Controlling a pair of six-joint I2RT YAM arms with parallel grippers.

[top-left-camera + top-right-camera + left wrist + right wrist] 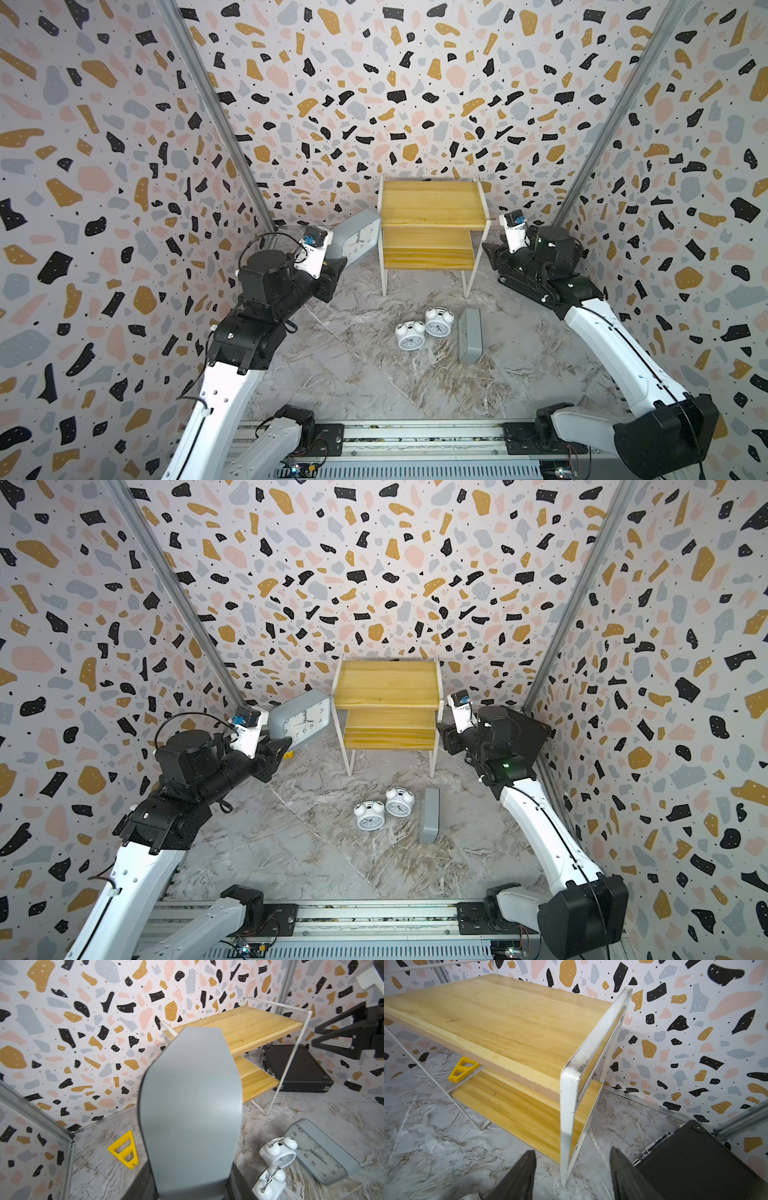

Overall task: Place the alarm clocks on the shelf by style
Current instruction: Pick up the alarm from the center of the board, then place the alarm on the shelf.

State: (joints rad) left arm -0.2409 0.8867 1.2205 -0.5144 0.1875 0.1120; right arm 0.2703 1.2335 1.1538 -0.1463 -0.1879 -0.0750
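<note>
The shelf (pixel 432 203) (pixel 386 683) stands at the back wall, both wooden boards bare. My left gripper (pixel 338 255) (pixel 191 1188) is shut on a grey rectangular alarm clock (pixel 359 239) (pixel 305 721), held up just left of the shelf, dial tilted. Its grey case (pixel 191 1105) fills the middle of the left wrist view. On the floor before the shelf lie two white twin-bell clocks (pixel 410 336) (pixel 438 322) and a second grey clock (pixel 470 334) (pixel 320 1153). My right gripper (pixel 572 1152) (pixel 489 249) is open and empty at the shelf's right front leg (pixel 568 1126).
A black case (pixel 706 1163) (pixel 301 1072) lies on the floor right of the shelf, close under my right arm. A yellow triangular piece (pixel 123 1150) (pixel 462 1071) lies left of the shelf. Patterned walls close in on three sides; a metal rail (pixel 415 436) runs along the front.
</note>
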